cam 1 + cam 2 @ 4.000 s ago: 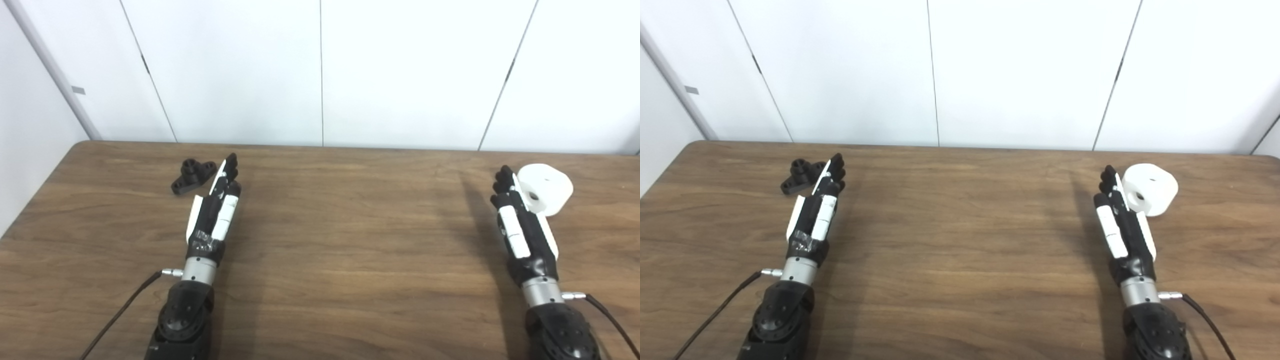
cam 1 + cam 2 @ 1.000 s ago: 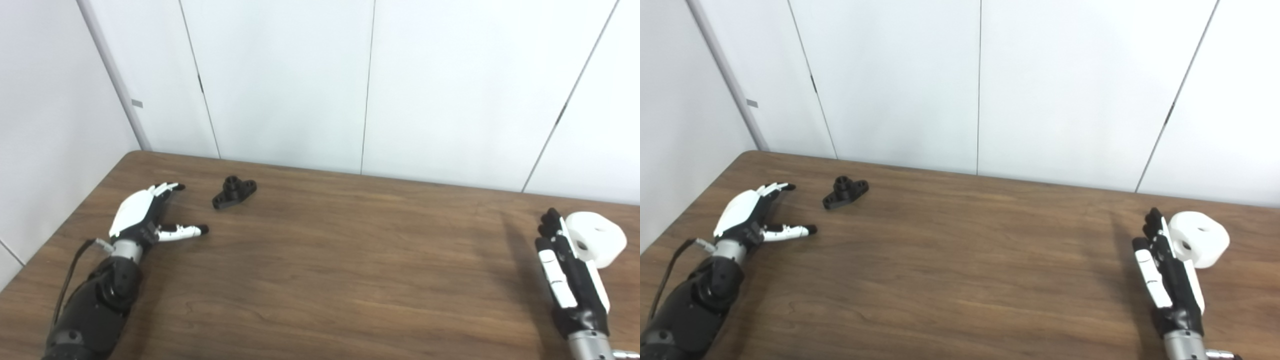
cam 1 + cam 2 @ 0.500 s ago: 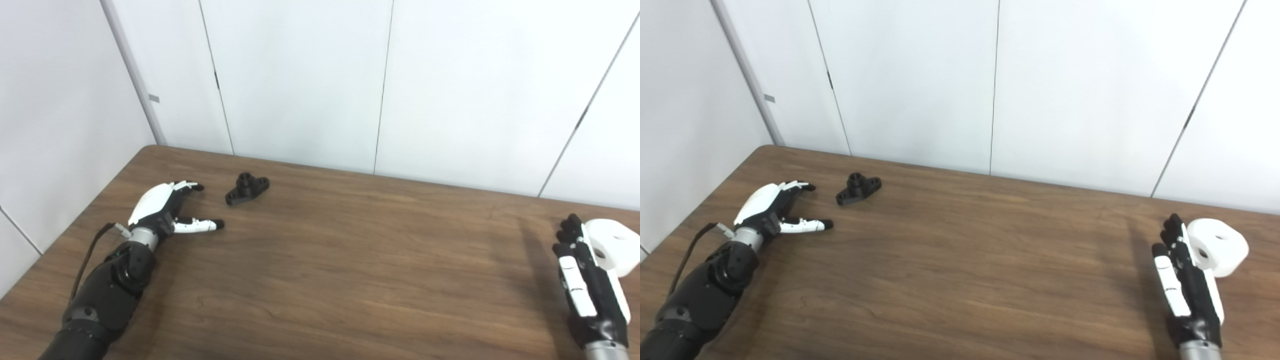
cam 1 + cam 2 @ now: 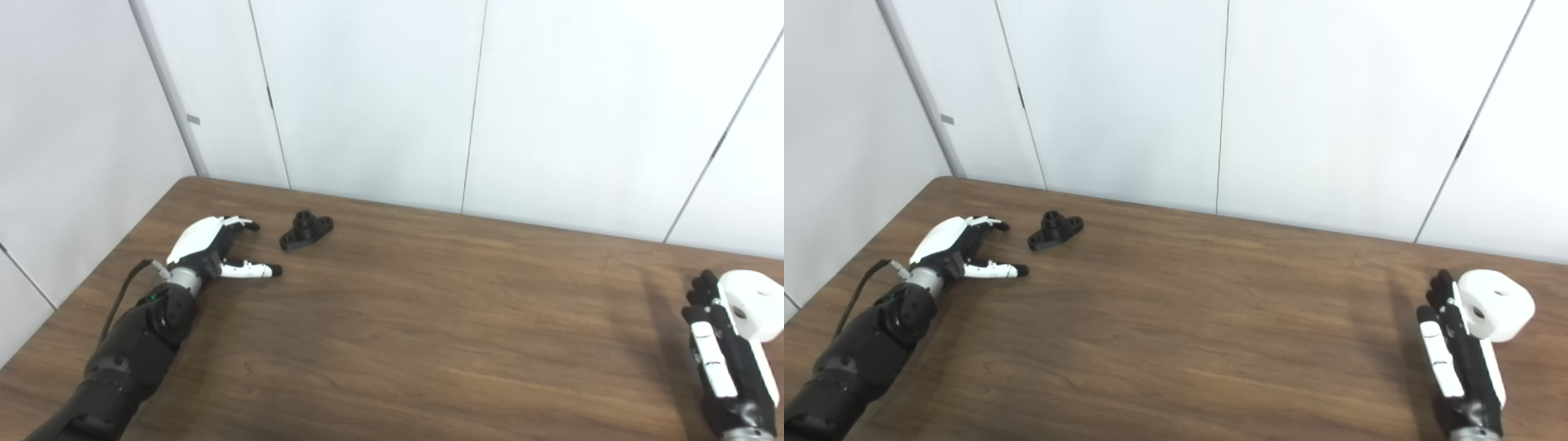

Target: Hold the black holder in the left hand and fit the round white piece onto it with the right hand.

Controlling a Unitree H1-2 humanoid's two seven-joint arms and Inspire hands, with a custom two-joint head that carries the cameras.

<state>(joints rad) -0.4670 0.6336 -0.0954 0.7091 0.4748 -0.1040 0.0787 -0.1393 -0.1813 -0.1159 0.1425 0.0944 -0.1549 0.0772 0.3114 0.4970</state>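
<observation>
Left hand (image 4: 205, 250), fingers spread and empty, has swung out since four seconds ago and now sits left of the holder (image 4: 306, 231), just beyond its fingertips. Right hand (image 4: 1458, 355) stays flat, fingers straight and empty, piece (image 4: 1497, 304) touching its far side.

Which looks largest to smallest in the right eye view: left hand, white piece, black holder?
1. Left hand, fingers spread.
2. White piece, close behind the hand in apparent size, so that order is unsure.
3. Black holder, clearly smallest.
</observation>
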